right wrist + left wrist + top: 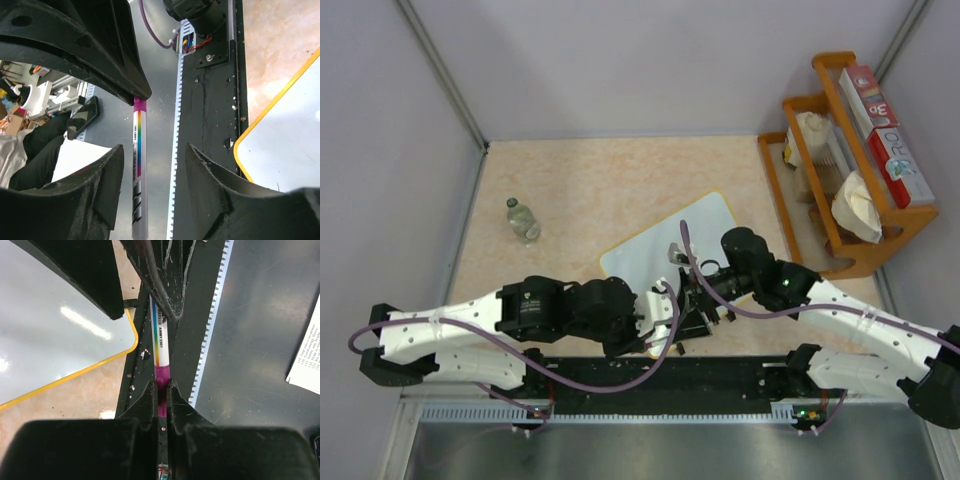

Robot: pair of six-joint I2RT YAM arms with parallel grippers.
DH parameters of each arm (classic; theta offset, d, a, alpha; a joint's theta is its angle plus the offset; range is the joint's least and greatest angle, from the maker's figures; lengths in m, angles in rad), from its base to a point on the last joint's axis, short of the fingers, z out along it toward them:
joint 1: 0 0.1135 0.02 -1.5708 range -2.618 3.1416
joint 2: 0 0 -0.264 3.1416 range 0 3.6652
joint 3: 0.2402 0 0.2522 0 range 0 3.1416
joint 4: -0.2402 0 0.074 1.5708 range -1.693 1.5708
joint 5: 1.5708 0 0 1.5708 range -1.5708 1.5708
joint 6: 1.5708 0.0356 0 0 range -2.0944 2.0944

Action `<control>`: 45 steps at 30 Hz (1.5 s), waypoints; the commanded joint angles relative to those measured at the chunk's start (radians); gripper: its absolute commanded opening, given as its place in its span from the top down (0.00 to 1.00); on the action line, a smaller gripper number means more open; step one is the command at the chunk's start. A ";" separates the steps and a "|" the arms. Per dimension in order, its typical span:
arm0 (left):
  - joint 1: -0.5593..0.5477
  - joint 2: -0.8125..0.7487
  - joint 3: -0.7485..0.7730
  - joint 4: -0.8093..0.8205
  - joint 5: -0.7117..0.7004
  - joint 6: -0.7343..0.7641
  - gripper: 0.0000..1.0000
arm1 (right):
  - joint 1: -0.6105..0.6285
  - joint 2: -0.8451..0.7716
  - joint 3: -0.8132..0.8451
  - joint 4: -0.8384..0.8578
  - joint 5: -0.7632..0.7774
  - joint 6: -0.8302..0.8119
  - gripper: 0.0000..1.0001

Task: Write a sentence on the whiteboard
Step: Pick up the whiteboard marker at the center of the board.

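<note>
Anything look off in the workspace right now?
Only the whiteboard: it lies rotated, its sides skewed against the table edges rather than square to them. Nothing looks spilled or damaged.

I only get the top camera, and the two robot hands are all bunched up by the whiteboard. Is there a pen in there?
Observer: Yes. The left gripper is shut on the purple end of a marker.
Operator: What about the other hand?
Observer: The right gripper is open around the marker's white barrel, with gaps on both sides.
Operator: Is it a plain pen?
Observer: No, a rainbow stripe runs down the barrel.
</note>
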 commanded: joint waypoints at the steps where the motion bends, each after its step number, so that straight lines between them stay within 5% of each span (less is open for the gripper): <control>1: 0.003 -0.015 0.048 0.016 0.001 0.012 1.00 | 0.027 0.012 0.034 0.004 -0.038 -0.012 0.51; 10: 0.003 -0.002 0.045 -0.006 -0.024 0.003 1.00 | 0.049 0.042 0.036 -0.005 -0.088 -0.002 0.72; 14: 0.003 -0.005 0.046 -0.010 -0.034 0.000 1.00 | 0.055 0.036 0.040 -0.005 -0.102 -0.003 1.00; 17: 0.003 -0.008 0.049 -0.015 -0.045 -0.001 1.00 | 0.056 0.024 0.042 -0.003 -0.099 -0.002 1.00; 18: 0.003 -0.003 0.058 -0.019 -0.053 -0.004 0.88 | 0.055 0.024 0.043 -0.003 -0.099 0.002 1.00; 19: 0.003 0.000 0.063 -0.025 -0.053 -0.015 0.43 | 0.055 0.016 0.045 -0.003 -0.082 0.000 1.00; 24: 0.003 0.028 0.142 -0.114 -0.316 -0.086 0.05 | 0.055 0.021 0.050 -0.005 0.023 0.023 1.00; 29: 0.003 -0.008 0.166 -0.089 -0.493 -0.194 0.03 | 0.055 0.021 0.071 -0.017 0.233 0.060 1.00; 37: 0.004 -0.126 0.040 0.230 -0.645 -0.308 0.01 | 0.055 -0.122 0.060 0.004 0.704 0.170 1.00; 42: 0.047 -0.150 -0.046 0.384 -0.610 -0.350 0.01 | 0.055 -0.263 -0.022 0.068 0.892 0.247 1.00; 45: 0.110 -0.150 -0.090 0.505 -0.475 -0.354 0.01 | 0.053 -0.365 -0.088 0.121 0.977 0.285 1.00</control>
